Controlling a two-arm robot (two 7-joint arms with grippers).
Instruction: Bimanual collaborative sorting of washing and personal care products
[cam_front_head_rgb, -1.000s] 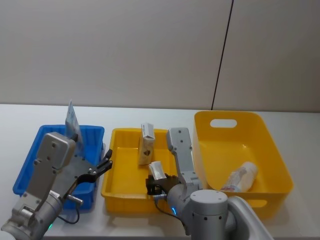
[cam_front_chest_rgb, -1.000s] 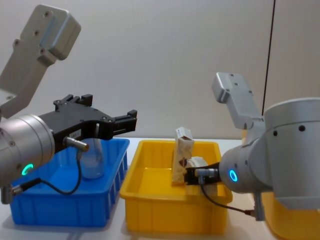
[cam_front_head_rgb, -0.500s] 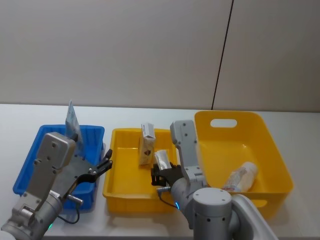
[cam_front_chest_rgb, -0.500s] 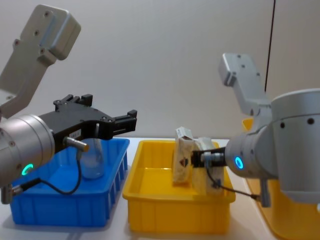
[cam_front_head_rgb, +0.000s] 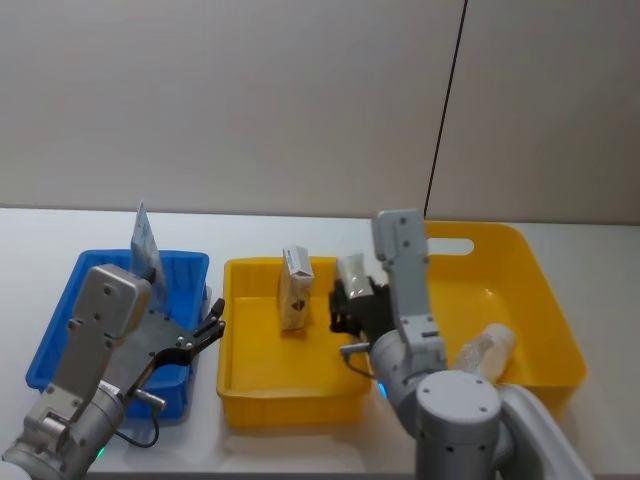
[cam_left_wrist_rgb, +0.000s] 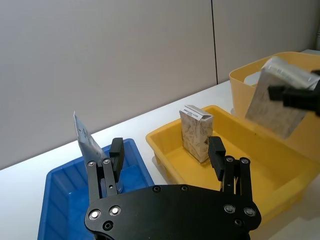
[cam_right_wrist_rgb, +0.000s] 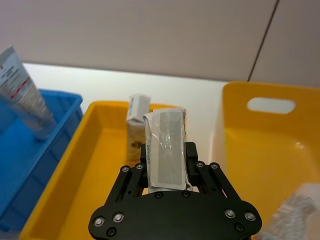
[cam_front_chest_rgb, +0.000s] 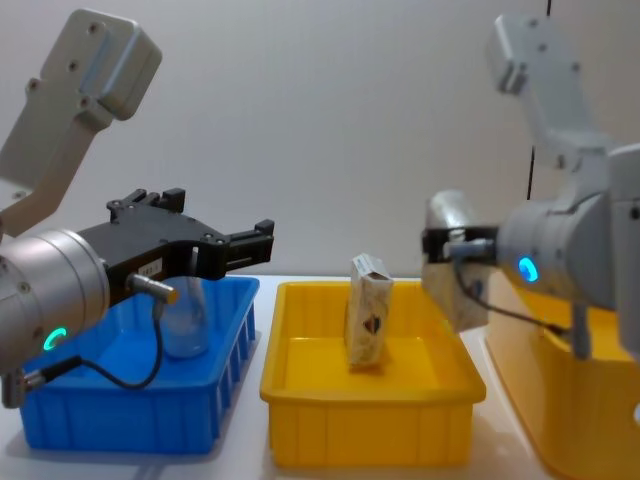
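Landmark: middle yellow tray (cam_front_head_rgb: 245, 405).

Right gripper (cam_front_head_rgb: 352, 304) up above tray's right rim, fingers clamped on cream packet (cam_right_wrist_rgb: 166, 149), packet clear of tray floor, tilted.

Second packet (cam_front_head_rgb: 294, 289) upright inside tray, toward far wall, just left of right gripper.

Left gripper (cam_front_head_rgb: 205, 333) hovering off tray's left edge, over blue bin (cam_front_head_rgb: 60, 333), fingers spread, nothing held.

Tube (cam_front_head_rgb: 147, 246) upright in blue bin, left of tray.

Another tube (cam_front_head_rgb: 486, 352) lying in big yellow bin (cam_front_head_rgb: 540, 290), right of tray.

Grey arms, black fingers (cam_front_chest_rgb: 262, 233) — blue-green lights
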